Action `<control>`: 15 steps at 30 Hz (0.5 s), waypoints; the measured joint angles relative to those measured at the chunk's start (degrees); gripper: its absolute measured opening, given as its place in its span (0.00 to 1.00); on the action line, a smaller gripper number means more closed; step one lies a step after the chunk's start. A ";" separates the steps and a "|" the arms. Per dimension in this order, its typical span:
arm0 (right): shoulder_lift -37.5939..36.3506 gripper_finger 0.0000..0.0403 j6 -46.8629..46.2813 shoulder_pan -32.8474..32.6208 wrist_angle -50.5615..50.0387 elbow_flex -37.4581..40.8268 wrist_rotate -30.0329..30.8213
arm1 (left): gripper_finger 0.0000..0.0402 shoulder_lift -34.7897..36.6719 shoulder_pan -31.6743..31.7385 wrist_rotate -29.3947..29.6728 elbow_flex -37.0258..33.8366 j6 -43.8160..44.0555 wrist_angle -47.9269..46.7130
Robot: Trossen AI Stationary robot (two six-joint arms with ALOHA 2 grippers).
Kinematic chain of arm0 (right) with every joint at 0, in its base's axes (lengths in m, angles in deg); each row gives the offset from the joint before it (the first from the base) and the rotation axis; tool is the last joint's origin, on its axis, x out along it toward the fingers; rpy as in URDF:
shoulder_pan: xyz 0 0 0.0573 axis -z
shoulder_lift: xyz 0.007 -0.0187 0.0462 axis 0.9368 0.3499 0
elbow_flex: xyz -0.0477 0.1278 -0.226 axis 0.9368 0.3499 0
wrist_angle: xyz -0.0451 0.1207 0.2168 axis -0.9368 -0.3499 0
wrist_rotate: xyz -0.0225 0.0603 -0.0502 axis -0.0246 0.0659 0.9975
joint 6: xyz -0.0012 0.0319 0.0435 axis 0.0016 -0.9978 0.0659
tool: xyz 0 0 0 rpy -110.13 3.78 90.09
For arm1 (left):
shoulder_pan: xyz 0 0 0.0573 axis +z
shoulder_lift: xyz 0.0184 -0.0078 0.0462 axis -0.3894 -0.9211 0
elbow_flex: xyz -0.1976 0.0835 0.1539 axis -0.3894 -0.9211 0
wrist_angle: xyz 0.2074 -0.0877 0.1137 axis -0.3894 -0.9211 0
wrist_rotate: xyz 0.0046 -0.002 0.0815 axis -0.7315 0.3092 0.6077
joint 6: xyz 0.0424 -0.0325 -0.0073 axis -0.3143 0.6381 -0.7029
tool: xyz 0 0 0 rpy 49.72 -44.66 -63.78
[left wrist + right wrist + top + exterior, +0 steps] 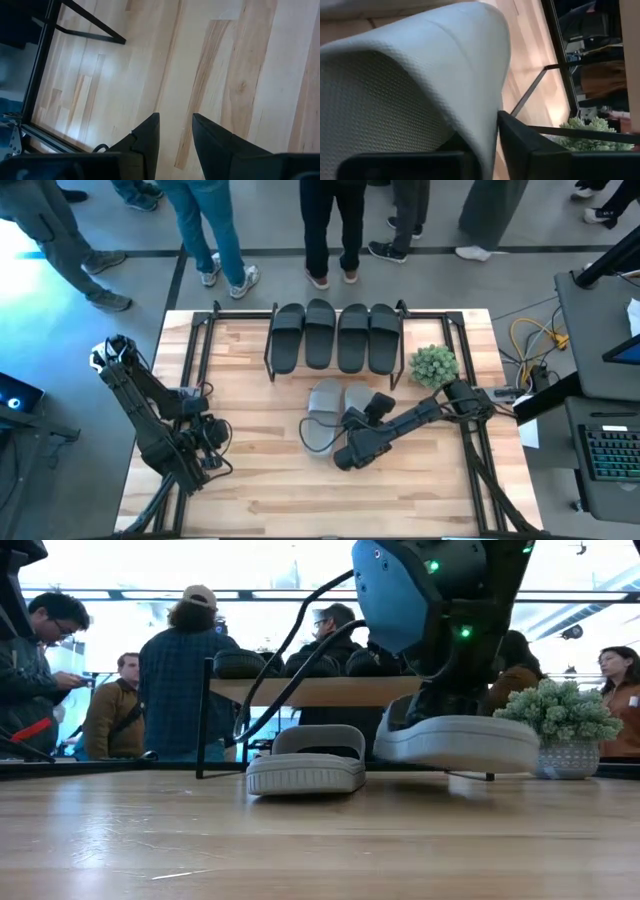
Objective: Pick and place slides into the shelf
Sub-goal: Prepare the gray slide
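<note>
Two light grey slides are at the table's middle. One [320,420] [305,765] rests on its sole. The other [360,398] [455,740] is up in my right gripper [352,442] [487,145], which is shut on its strap. Four dark slides [335,335] [300,662] sit side by side on the top board of the shelf [270,365] [320,690] at the far edge. My left gripper [215,445] [175,135] waits open over bare wood near the table's left side. My right gripper holds the light grey slide by the edge of its wide strap [485,115], one finger under the strap and one finger [520,145] outside it. It comes from above. The slide hangs roughly level, its sole [455,762] lifted off the table.
A small potted plant [433,365] [560,715] stands right of the shelf, close to the right arm. Black frame bars [200,370] run along the table's left and right sides. Several people stand beyond the far edge. Bare wood lies along the near side.
</note>
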 joint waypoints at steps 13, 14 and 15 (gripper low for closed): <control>-0.55 0.45 2.91 -0.99 -1.01 -3.28 -0.17 | 0.25 0.00 0.00 0.04 0.00 -0.05 0.10; -0.52 0.45 3.01 -1.12 -1.46 -3.91 -0.18 | 0.25 0.00 0.00 0.05 0.00 -0.01 0.12; -0.52 0.46 2.99 -1.22 -2.09 -4.70 -0.14 | 0.25 0.00 0.00 0.05 0.00 0.02 0.13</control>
